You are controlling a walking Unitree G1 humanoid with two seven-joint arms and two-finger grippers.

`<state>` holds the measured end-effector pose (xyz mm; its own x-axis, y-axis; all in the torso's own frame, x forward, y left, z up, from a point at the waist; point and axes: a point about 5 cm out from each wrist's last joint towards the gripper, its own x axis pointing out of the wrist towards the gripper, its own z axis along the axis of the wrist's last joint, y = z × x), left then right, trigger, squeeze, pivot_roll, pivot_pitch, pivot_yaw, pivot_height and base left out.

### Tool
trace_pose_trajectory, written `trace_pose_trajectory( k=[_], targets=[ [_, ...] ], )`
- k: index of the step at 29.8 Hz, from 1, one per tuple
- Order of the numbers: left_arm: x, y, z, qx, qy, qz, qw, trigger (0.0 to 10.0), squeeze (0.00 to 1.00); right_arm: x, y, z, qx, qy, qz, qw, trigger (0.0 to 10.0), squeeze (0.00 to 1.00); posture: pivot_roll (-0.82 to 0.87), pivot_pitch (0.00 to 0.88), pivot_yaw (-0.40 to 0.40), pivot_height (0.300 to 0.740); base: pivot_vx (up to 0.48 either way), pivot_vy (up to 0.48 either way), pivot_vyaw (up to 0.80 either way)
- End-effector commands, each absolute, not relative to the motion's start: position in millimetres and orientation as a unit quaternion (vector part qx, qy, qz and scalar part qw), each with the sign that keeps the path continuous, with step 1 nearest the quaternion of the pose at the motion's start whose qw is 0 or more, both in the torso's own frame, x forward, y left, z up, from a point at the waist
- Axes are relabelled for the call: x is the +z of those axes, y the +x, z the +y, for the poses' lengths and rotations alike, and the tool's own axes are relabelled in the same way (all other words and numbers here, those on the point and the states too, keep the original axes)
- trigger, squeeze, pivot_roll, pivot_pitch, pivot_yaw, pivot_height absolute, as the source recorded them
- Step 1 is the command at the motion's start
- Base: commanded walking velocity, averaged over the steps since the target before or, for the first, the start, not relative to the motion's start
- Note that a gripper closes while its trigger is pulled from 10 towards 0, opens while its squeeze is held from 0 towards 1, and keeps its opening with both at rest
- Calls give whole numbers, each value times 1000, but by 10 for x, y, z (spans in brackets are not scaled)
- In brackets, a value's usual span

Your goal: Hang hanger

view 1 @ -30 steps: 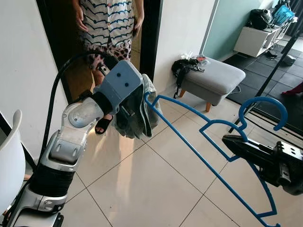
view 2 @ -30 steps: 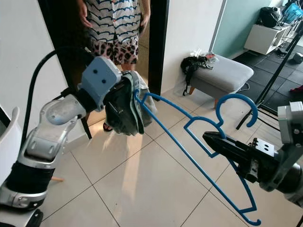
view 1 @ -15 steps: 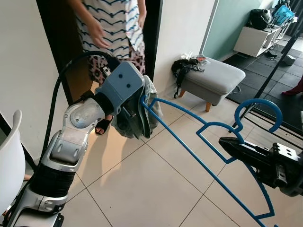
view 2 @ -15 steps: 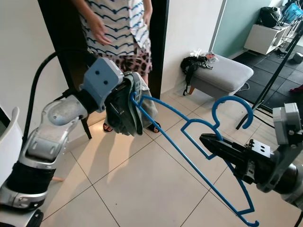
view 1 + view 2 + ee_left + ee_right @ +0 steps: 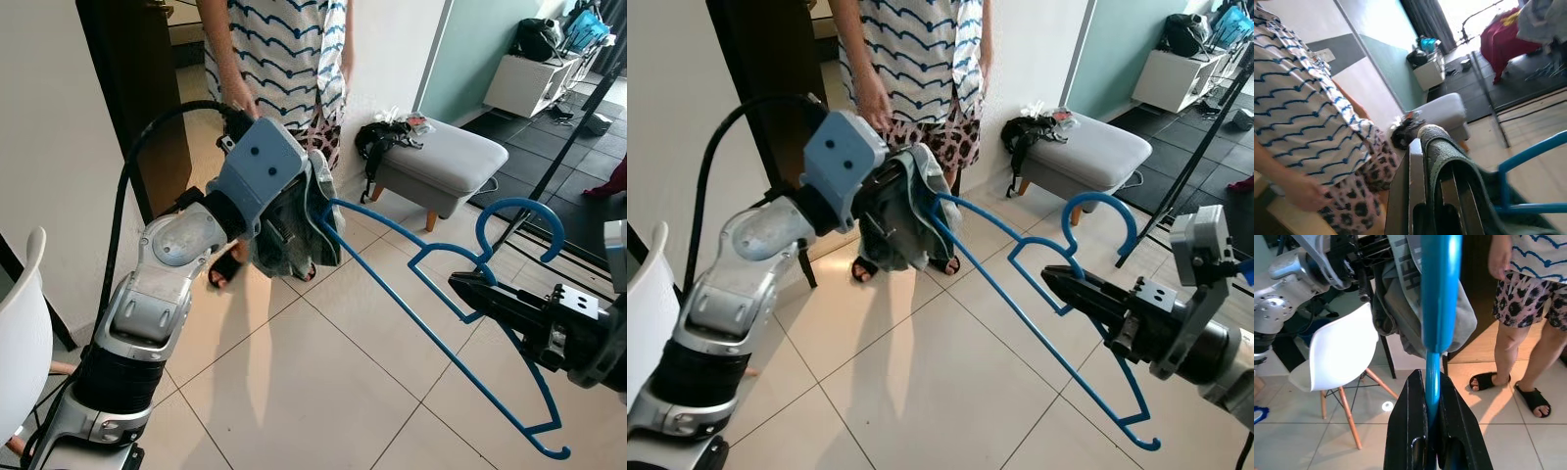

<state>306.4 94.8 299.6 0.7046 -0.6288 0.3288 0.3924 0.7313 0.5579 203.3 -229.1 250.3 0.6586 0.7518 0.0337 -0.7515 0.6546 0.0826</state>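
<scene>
The blue hanger point(image 5: 1019, 294) is carried in mid-air between the two arms, slanting from about 10 o'clock down to 4 o'clock across the head views, with its hook point(image 5: 1104, 217) curling up toward 2 o'clock.

The right claw point(image 5: 1050, 279) is clamped on the hanger's upper bar close under the hook; in the right wrist view its two black fingers point(image 5: 1409, 431) are pressed against the blue bar with no gap. Gripping near the neck is probably chosen so that the hook stays free and can be steered onto a rail.

The left claw point(image 5: 294, 230) is raised at chest height and buried in a bundle of grey-green cloth point(image 5: 294, 245), and the hanger's far shoulder tip runs into that bundle. In the left wrist view the cloth point(image 5: 1449, 161) lies draped over the dark fingers, so the fingers look closed on the fabric, though how tightly I cannot tell. Holding the garment bunched at the end of the hanger looks like a way to keep it threaded on the frame while the other arm bears the weight.

A person point(image 5: 911, 69) in a wave-striped top stands at 12 o'clock, close behind the left arm. A grey footstool point(image 5: 436, 162) sits at 1 o'clock, and a dark slanted pole point(image 5: 1195, 157) at 2 o'clock may belong to a clothes rack, the likely target. A white chair point(image 5: 24, 333) stands at 8 o'clock.
</scene>
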Motion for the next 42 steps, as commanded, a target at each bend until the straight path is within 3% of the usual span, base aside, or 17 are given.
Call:
trace_pose_trajectory(
  k=[1,15,18,21,27,29,39,40,42],
  targets=[
    [3014,3019,904,-295,211,-263,894,10000,0,2485,2052,-2275,412,42,3,910,10000,0,-31,63,-61,740,0,0,0],
    [3065,2962,814,-323,162,-272,892,10000,0,2443,2081,-2283,397,33,12,917,10000,0,-37,67,-59,740,0,0,0],
    [3066,2843,816,-376,94,-270,882,10000,0,2418,2288,-2420,298,46,-10,954,10000,0,-29,70,-60,740,0,0,0],
    [3008,2792,812,-402,83,-261,874,10000,0,2419,2371,-2445,266,71,-29,961,10000,0,-24,70,-62,740,0,0,0],
    [2797,2683,671,-455,101,-234,853,10000,0,2438,2410,-2288,291,137,-70,944,10000,0,-16,71,-64,740,0,0,0],
    [2624,2636,529,-487,154,-218,832,10000,0,2495,2441,-2202,303,177,-100,931,10000,0,-17,70,-65,740,0,0,0],
    [2450,2646,343,-495,246,-220,804,10000,0,2630,2503,-2062,323,243,-149,903,10000,0,-20,68,-67,740,0,0,0],
    [2408,2665,306,-487,259,-219,804,10000,1000,2647,2499,-2012,332,249,-155,896,10000,0,-26,66,-64,740,0,0,0],
    [2396,2669,297,-485,262,-219,805,10000,1000,2653,2496,-1995,335,252,-157,894,10000,0,-26,66,-64,740,0,0,0]
  ],
)
